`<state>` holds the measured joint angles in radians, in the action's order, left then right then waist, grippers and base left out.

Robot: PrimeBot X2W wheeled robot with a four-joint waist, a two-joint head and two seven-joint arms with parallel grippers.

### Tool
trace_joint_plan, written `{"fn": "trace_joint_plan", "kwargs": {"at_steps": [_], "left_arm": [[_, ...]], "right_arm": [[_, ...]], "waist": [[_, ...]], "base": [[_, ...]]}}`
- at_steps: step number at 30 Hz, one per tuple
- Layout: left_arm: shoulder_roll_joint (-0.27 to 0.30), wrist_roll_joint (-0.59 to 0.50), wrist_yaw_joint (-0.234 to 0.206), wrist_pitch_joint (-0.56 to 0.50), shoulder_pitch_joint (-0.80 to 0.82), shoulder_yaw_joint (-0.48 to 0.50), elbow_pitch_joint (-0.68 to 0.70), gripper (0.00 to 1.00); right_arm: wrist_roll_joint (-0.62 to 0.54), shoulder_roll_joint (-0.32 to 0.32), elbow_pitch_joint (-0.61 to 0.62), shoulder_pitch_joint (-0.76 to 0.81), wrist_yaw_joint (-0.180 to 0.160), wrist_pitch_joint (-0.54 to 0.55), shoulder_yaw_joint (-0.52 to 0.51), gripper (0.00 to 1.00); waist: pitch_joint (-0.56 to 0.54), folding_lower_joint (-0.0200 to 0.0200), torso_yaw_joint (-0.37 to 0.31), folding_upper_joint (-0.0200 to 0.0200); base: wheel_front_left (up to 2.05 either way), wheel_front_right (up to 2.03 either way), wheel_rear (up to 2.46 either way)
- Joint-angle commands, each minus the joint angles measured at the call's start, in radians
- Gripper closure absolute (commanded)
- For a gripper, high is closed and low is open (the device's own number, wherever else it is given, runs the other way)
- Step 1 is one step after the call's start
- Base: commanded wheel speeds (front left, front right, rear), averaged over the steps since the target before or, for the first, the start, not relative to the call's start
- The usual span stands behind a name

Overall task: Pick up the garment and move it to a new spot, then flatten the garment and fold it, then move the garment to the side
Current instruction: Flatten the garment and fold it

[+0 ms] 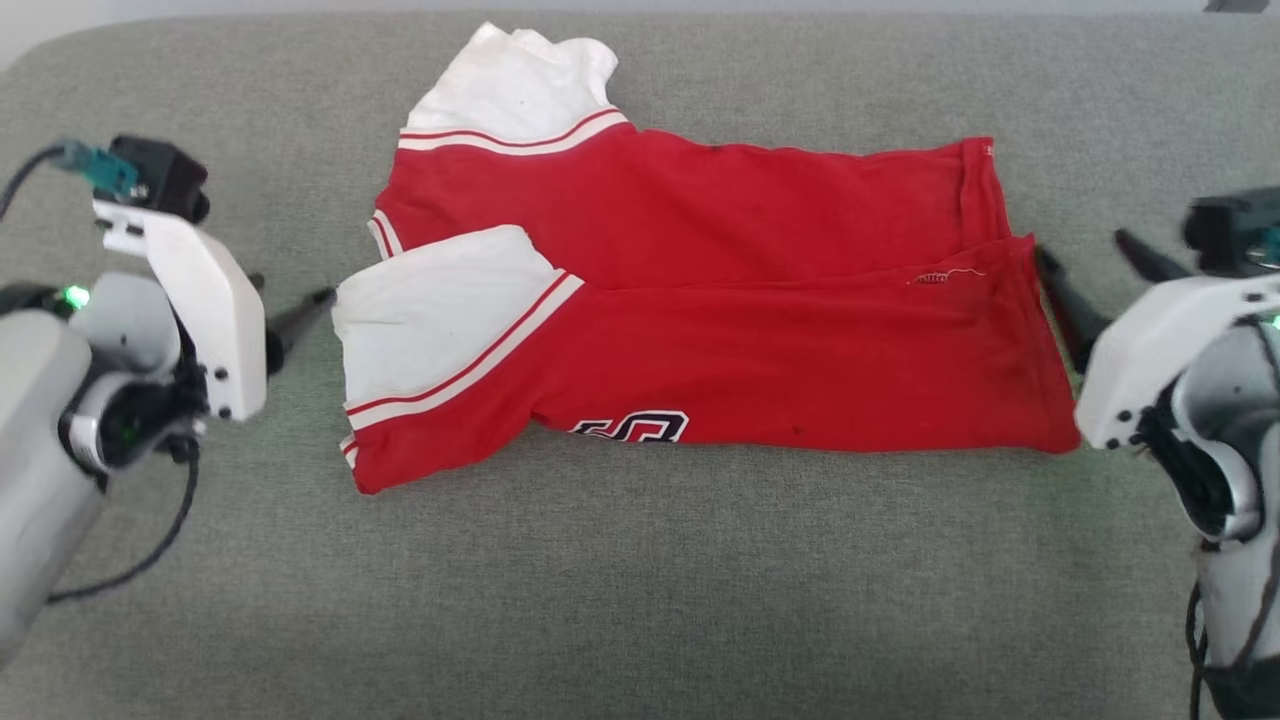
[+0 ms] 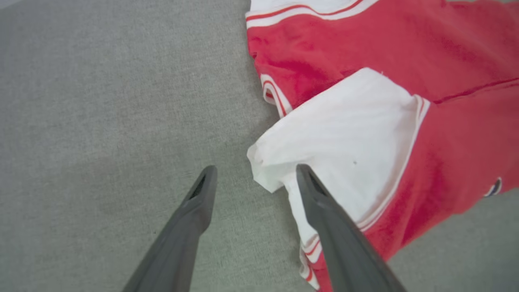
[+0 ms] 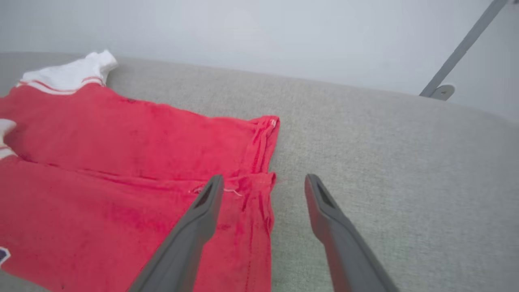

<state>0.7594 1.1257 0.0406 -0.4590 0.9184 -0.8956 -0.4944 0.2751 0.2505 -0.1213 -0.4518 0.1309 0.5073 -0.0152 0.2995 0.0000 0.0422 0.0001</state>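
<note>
The garment (image 1: 700, 300), a red shirt with white sleeves and striped trim, lies folded lengthwise on the grey cloth surface (image 1: 640, 600), with part of a black number showing at its near edge. My left gripper (image 1: 292, 305) stands open just left of the near white sleeve (image 2: 344, 138); the sleeve's corner lies on the surface below its fingers (image 2: 256, 170). My right gripper (image 1: 1080, 250) is open at the shirt's hem (image 3: 263, 154). Seen from the right wrist, one finger (image 3: 202, 211) is over the red cloth and the other over bare surface, the right gripper (image 3: 264, 180) clamping nothing.
The grey surface (image 2: 101, 101) stretches wide in front of the shirt and to both sides. A pale wall (image 3: 243, 28) rises behind its far edge, with a slanted metal rod (image 3: 462, 48) at the far right. A black cable (image 1: 150, 550) hangs from my left arm.
</note>
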Motion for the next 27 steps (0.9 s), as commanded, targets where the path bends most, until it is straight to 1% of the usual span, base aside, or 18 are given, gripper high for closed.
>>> {"fn": "trace_joint_plan", "kwargs": {"at_steps": [1,6,9,12,15,17,20,24,27], "left_arm": [[0.008,0.011,-0.014,-0.002,-0.022,0.003,0.022,0.0],[0.074,0.037,-0.121,-0.015,-0.138,0.002,0.226,0.0],[0.104,0.06,-0.177,-0.016,-0.201,0.002,0.32,0.0],[0.124,0.075,-0.222,-0.015,-0.248,0.001,0.381,0.0],[0.138,0.087,-0.255,-0.011,-0.281,0.001,0.405,0.0],[0.133,0.096,-0.267,-0.009,-0.294,0.002,0.405,0.0],[0.12,0.093,-0.273,-0.011,-0.301,-0.003,0.372,0.0],[0.079,0.108,-0.262,-0.021,-0.293,-0.011,0.285,0.0],[0.041,0.11,-0.242,-0.03,-0.285,-0.026,0.208,0.0]], "right_arm": [[-0.005,-0.009,0.015,0.015,0.0,-0.016,-0.014,0.0],[-0.07,-0.054,0.125,0.074,0.0,-0.122,-0.089,0.0],[-0.108,-0.09,0.18,0.103,0.0,-0.173,-0.127,0.0],[-0.133,-0.126,0.224,0.129,0.0,-0.197,-0.159,0.0],[-0.147,-0.15,0.264,0.155,0.0,-0.203,-0.173,0.0],[-0.156,-0.162,0.282,0.174,0.0,-0.198,-0.179,0.0],[-0.152,-0.176,0.302,0.202,0.0,-0.178,-0.181,0.0],[-0.135,-0.186,0.31,0.236,0.0,-0.138,-0.174,0.0],[-0.117,-0.191,0.297,0.253,0.0,-0.093,-0.156,0.0]], "waist": [[-0.004,0.0,0.002,-0.0001],[-0.011,0.0,0.001,-0.0001],[-0.011,0.0,-0.005,-0.0001],[-0.007,0.0,-0.015,-0.0001],[0.001,0.0,-0.028,-0.0001],[0.007,0.0,-0.036,-0.0001],[0.016,0.0,-0.046,-0.0001],[0.027,0.0,-0.059,-0.0001],[0.034,0.0,-0.065,-0.0001]], "base": [[0.0,0.0,0.0],[0.0,0.0,0.0],[0.0,0.0,0.0],[0.0,0.0,0.0],[0.0,0.0,0.0],[0.0,0.0,0.0],[0.0,0.0,0.0],[0.0,0.0,0.0],[0.0,0.0,0.0]]}}
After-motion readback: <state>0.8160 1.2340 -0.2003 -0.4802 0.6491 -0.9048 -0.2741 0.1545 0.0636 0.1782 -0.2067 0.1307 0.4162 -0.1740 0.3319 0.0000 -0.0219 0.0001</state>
